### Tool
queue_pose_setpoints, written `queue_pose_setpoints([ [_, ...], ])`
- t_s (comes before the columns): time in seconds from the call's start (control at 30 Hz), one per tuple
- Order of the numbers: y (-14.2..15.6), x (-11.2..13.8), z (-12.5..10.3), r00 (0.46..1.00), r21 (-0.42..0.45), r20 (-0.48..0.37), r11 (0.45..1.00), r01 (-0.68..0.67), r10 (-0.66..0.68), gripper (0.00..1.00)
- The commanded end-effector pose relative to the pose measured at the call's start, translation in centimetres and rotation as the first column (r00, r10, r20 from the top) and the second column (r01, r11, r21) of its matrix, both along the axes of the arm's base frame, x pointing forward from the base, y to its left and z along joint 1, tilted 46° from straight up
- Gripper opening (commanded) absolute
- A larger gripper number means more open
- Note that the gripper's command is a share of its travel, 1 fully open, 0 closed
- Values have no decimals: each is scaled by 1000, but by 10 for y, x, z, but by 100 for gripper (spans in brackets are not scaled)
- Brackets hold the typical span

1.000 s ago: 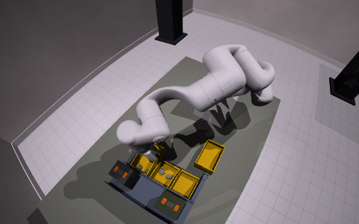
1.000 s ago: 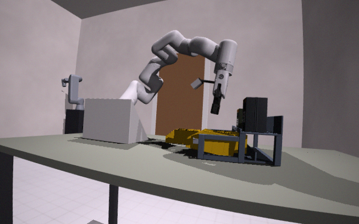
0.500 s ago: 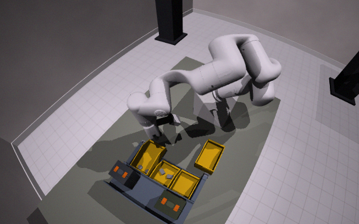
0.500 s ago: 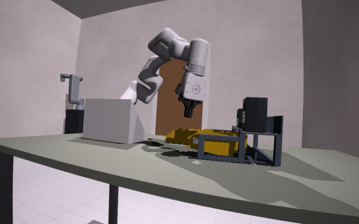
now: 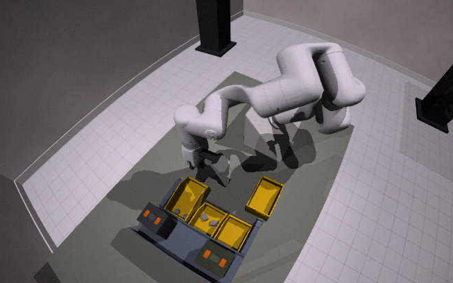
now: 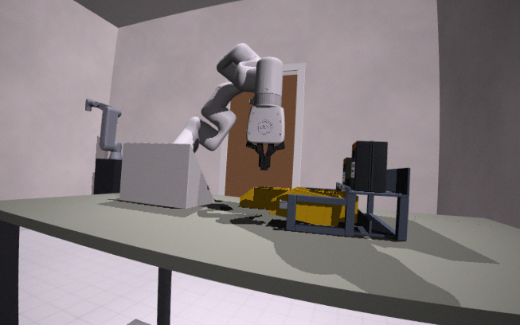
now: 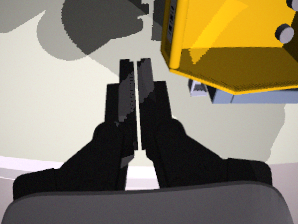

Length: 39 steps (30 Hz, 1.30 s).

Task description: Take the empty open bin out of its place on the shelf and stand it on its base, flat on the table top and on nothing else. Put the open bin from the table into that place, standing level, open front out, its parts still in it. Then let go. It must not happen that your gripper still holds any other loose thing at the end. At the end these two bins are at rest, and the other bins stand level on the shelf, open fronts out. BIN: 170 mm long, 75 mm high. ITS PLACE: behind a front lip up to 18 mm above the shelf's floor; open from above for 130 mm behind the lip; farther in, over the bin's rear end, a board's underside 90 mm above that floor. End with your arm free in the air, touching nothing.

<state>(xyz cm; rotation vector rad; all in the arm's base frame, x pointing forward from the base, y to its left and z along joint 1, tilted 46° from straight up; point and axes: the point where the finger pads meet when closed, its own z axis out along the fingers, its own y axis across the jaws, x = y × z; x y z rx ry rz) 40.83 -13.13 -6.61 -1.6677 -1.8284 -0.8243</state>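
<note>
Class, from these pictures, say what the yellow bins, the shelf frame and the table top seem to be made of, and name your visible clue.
Yellow bins: likely moulded plastic, given the uniform bright colour and thin walls with rims.
Shelf frame: probably painted metal, from the slim blue-grey bars; open to doubt.
Table top: a matte grey-green slab, perhaps laminate; no grain or shine shows.

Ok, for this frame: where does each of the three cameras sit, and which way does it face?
Top: high above, looking down on the white arm, the grey-blue shelf and the yellow open bins.
Exterior: low at the table's edge, looking across at the arm and shelf.
Wrist: behind the shut black gripper, facing down.
Shared: the pulled-out yellow bin shows in top and wrist.
</note>
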Motion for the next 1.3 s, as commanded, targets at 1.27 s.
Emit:
queue_pose_setpoints([
  [1.27,3,1,-5,998,-25,-39,999,42,-43,0],
])
